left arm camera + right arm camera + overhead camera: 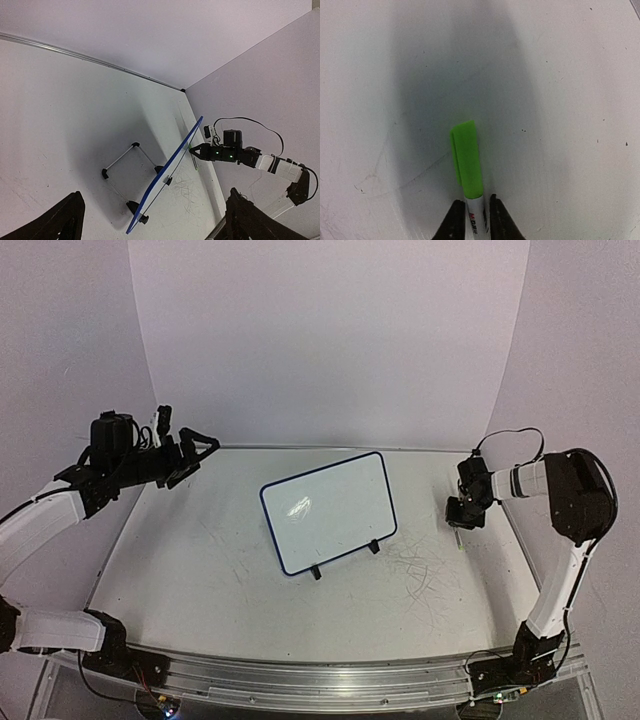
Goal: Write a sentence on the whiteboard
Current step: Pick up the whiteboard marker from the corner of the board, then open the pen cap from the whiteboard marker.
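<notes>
The whiteboard stands tilted on two black feet at mid-table, its navy-framed face blank apart from a glare; no sentence shows on it. The left wrist view sees the whiteboard edge-on. A marker with a bright green cap lies on the table to the board's right, and my right gripper is shut on its white barrel just behind the cap. From above, the right gripper points down at the marker. My left gripper hovers wide open and holds nothing, high at the far left, away from the board.
A wire stand props the board from behind. The table carries old scribble marks in front of the right gripper. White walls close the back and both sides, and a metal rail runs along the near edge.
</notes>
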{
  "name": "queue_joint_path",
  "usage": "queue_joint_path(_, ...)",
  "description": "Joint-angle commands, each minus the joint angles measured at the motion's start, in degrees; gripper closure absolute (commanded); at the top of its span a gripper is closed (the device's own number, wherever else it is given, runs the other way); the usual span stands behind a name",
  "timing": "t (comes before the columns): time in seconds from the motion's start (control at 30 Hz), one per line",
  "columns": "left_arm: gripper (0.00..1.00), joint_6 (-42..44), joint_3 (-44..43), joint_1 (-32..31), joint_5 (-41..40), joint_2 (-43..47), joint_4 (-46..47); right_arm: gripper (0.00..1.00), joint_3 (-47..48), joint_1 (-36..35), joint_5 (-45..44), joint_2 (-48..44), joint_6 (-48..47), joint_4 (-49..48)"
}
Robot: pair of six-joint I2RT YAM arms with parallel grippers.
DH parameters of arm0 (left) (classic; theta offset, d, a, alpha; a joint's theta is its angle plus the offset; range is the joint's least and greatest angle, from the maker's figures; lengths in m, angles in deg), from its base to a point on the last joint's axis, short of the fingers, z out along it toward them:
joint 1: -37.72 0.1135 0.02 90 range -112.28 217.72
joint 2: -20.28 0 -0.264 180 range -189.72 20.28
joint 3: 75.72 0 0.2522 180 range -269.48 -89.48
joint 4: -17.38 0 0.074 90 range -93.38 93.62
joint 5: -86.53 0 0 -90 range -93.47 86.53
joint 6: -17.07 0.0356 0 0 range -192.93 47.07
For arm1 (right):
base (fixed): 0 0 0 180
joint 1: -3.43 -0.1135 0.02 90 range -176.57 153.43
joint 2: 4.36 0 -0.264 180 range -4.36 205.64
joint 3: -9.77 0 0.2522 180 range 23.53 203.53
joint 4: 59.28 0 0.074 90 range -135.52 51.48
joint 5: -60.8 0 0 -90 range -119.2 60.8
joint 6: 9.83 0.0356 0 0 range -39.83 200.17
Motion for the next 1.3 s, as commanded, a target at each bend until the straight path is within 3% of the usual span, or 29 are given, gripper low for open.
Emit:
queue_joint_path(0.0, 0.01, 0.07, -3.79, -0.65, 1.68, 1.0, 1.57, 0.93, 0.3, -0.14, -1.47, -0.78, -1.32, 2.39)
queue_joint_path(0.17, 0.0, 0.96, -6.44, -2.85, 2.9, -0.49, 1.65, 1.0, -1.33, -0.21, -0.05, -5.18, -3.56, 0.63)
queue_joint_path(0.33, 0.01, 3.34, -9.95, -11.69, 1.4, -3.45, 1.66, 1.0, -8.07, -2.45, 5.18, -16.5, -7.41, -5.62)
queue_joint_path(0.5, 0.02, 6.36, -15.16, -23.92, -0.47, -10.63, 1.68, 1.0, -14.98, -13.67, 12.87, -34.35, -14.44, -12.22)
queue_joint_path(0.63, 0.04, 8.24, -19.73, -31.0, -0.05, -18.5, 1.5, 1.0, -16.01, -23.26, 20.53, -41.94, -19.52, -14.61)
queue_joint_path(0.93, 0.11, 3.91, -25.11, -34.47, 6.18, -28.6, 1.29, 1.0, -12.31, -32.97, 26.46, -40.23, -23.77, -13.53)
queue_joint_path(1.07, 0.14, 1.92, -26.29, -34.67, 4.62, -29.67, 1.2, 1.0, -11.2, -35.15, 26.92, -38.83, -24.93, -11.63)
queue_joint_path(1.27, 0.27, -0.43, -27.79, -34.8, 5.76, -32.89, 1.22, 1.0, -10.59, -37.53, 26.97, -37.6, -25.53, -11.6)
